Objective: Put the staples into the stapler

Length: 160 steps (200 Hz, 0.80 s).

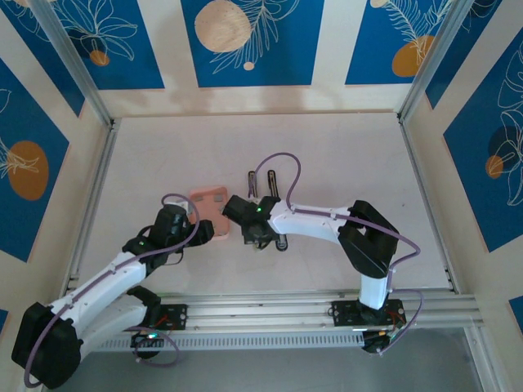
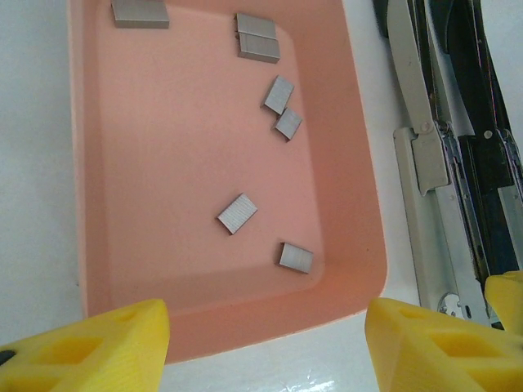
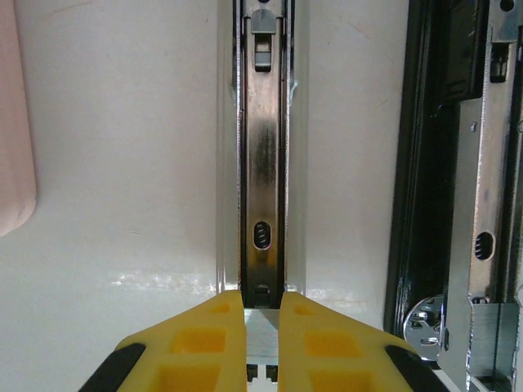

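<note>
The stapler [image 3: 263, 163] lies opened flat, its silver magazine channel running straight up from my right gripper [image 3: 262, 304], with a second, black stapler to the right. That gripper is shut on a small grey staple strip [image 3: 262, 336], held just over the near end of the channel. Several more staples [image 2: 237, 213] lie loose in the salmon-pink tray [image 2: 82, 163]. My left gripper [image 2: 265, 347] hangs open above the tray's near rim, nothing between its fingers [image 2: 98, 343]. From above, the stapler [image 1: 270, 184] sits right of the tray [image 1: 214, 198].
The tray's rounded edge [image 3: 12, 122] lies left of the stapler channel, with bare white table between them. Both arms [image 1: 319, 220] crowd the table's middle near the front rail [image 1: 270, 314]. Aluminium posts frame the sides.
</note>
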Tool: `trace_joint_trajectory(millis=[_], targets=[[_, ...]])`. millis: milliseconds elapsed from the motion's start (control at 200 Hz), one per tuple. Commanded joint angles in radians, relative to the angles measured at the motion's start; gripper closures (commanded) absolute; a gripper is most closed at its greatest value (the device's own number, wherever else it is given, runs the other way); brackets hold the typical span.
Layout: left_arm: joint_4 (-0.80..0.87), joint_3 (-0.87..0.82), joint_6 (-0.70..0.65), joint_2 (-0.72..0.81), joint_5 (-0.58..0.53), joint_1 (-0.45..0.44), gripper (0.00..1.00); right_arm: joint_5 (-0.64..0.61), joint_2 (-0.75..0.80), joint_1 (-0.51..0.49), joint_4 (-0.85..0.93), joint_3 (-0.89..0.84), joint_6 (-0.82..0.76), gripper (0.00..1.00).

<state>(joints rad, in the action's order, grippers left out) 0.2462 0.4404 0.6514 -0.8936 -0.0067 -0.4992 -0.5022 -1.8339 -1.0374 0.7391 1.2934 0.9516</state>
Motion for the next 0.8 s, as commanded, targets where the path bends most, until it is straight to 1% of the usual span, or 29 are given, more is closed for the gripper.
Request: trace_joint_trajectory(millis=[0, 205, 445, 670, 795], targets=[[-0.012, 0.034, -0.011, -0.004, 0.017, 0.018, 0.35, -0.020, 0.010, 0.005, -0.003, -0.015, 0.009, 0.87], [-0.012, 0.028, -0.009, -0.005, 0.017, 0.017, 0.35, -0.006, 0.029, -0.011, 0.006, -0.039, 0.035, 0.86], [-0.015, 0.025, -0.009, -0.004, 0.020, 0.017, 0.35, -0.011, 0.033, -0.014, 0.005, -0.042, 0.042, 0.83], [-0.013, 0.030, -0.006, -0.002, 0.021, 0.017, 0.35, -0.037, 0.049, -0.009, 0.020, -0.013, 0.015, 0.75], [-0.005, 0.038, -0.007, 0.001, 0.020, 0.017, 0.35, -0.053, 0.075, -0.005, 0.031, 0.000, 0.005, 0.73]])
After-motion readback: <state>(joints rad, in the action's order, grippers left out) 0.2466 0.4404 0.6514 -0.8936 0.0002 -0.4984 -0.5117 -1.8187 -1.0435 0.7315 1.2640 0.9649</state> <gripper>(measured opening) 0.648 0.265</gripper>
